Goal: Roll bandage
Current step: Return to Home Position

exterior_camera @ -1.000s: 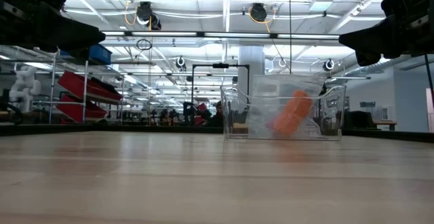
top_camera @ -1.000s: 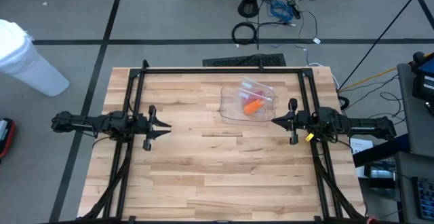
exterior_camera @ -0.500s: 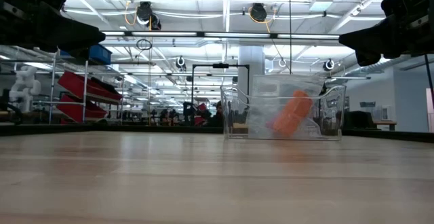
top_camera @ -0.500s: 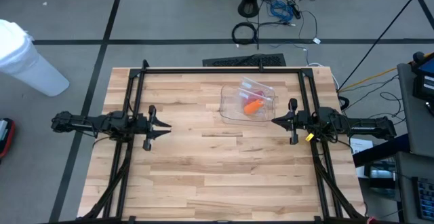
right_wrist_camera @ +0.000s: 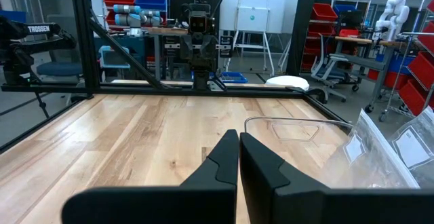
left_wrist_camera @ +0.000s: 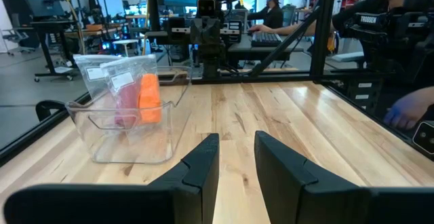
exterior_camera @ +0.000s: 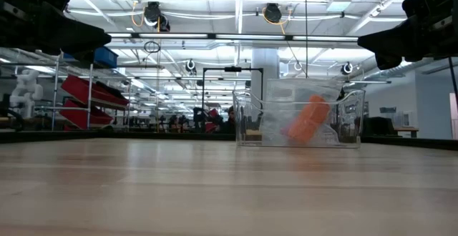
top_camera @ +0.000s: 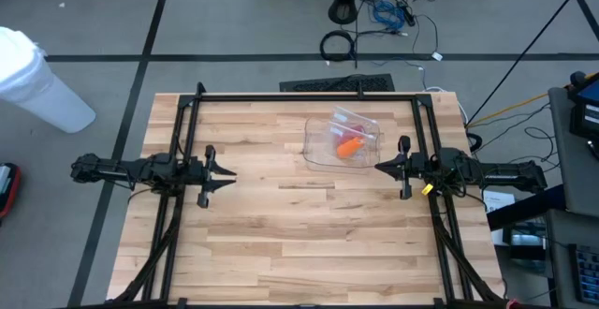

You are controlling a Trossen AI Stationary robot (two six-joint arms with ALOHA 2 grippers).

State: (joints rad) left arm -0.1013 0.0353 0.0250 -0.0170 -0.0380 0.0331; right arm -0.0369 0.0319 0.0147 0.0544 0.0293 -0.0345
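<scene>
Bandage (top_camera: 348, 146), likely soft and light in its slippery zip bag (left_wrist_camera: 102, 75) at 1 o'clock, suits a top-edge pinch; left tool (top_camera: 230, 173) spread, right tool (top_camera: 378, 167) pressed together.

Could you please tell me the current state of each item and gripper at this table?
transparent bin: upright on the table, holding the bag.
zip bag: inside the bin, top above the rim; seal not discernible.
orange bandage: rolled, inside the bag.
left gripper: open, empty, raised over the table's left side.
right gripper: shut, empty, raised near the bin.
</scene>
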